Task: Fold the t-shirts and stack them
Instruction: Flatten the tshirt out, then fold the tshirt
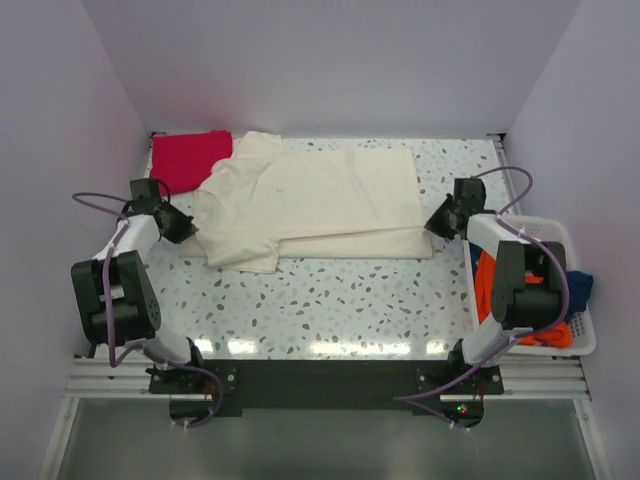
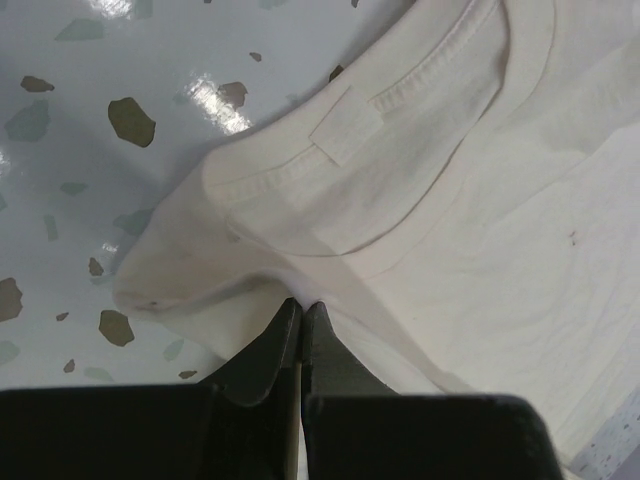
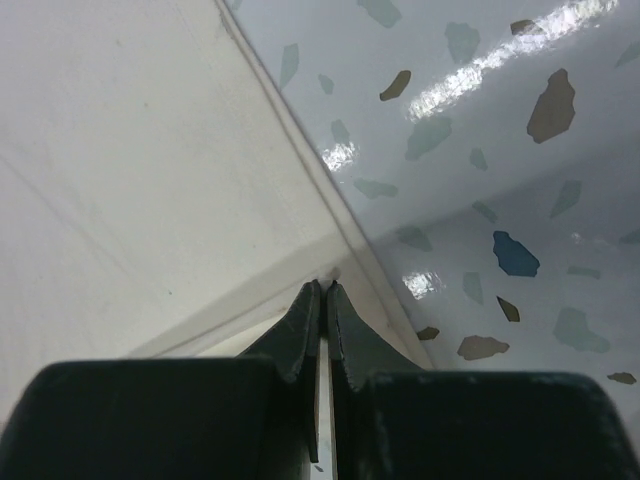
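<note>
A large cream t-shirt (image 1: 310, 200) lies spread across the table, its lower part doubled over. My left gripper (image 1: 186, 226) is at the shirt's left edge, near the collar (image 2: 420, 110), and is shut on a pinched ridge of the cream cloth (image 2: 302, 304). At the shirt's right edge my right gripper (image 1: 437, 224) is shut on the hem (image 3: 325, 287). A bright red t-shirt (image 1: 188, 157) lies folded at the back left, partly under the cream one. Orange (image 1: 486, 283) and blue (image 1: 579, 290) t-shirts sit in the basket on the right.
A white basket (image 1: 584, 342) stands off the table's right edge behind the right arm. The speckled table top (image 1: 330, 305) runs between the shirt and the arm bases. Lilac walls close in the back and both sides.
</note>
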